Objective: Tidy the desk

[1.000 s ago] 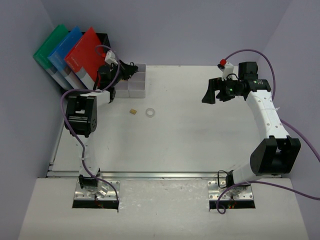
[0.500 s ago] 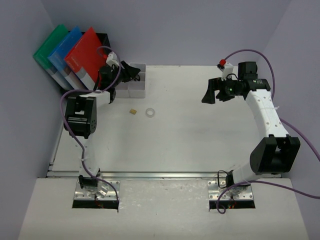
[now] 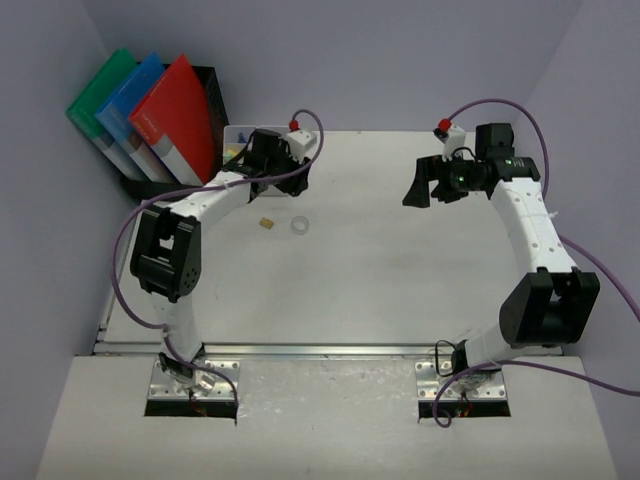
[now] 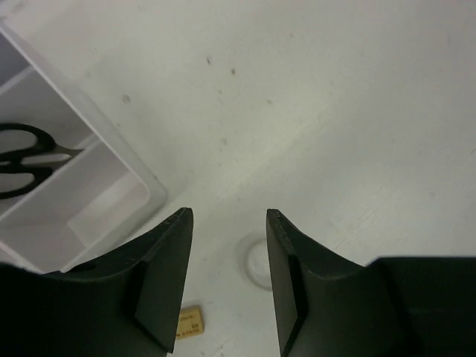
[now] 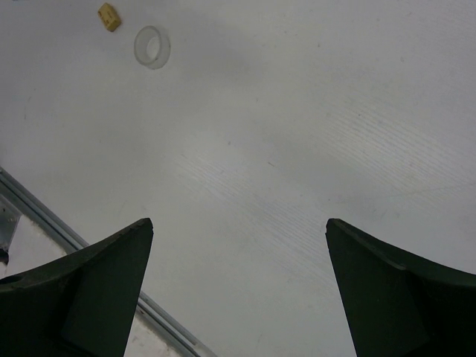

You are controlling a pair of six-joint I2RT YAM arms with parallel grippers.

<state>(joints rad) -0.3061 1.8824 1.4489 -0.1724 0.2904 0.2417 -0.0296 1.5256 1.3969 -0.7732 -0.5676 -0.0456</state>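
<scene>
White desk (image 3: pixel 400 270) fills the top view, bearing one clear ring (image 3: pixel 299 225) and one yellow block (image 3: pixel 266 223), with three folders (image 3: pixel 170 115) at far left; in the left wrist view the left gripper (image 4: pixel 229 216) is partly open and empty near one tray (image 4: pixel 97 138) with one scissors (image 4: pixel 22 160); in the right wrist view the right gripper (image 5: pixel 239 223) is wide open, empty.

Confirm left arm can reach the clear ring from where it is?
Probably yes. The left gripper is open and empty, close above the ring, with bare desk between; the small tan block lies beside the ring, apart.
</scene>
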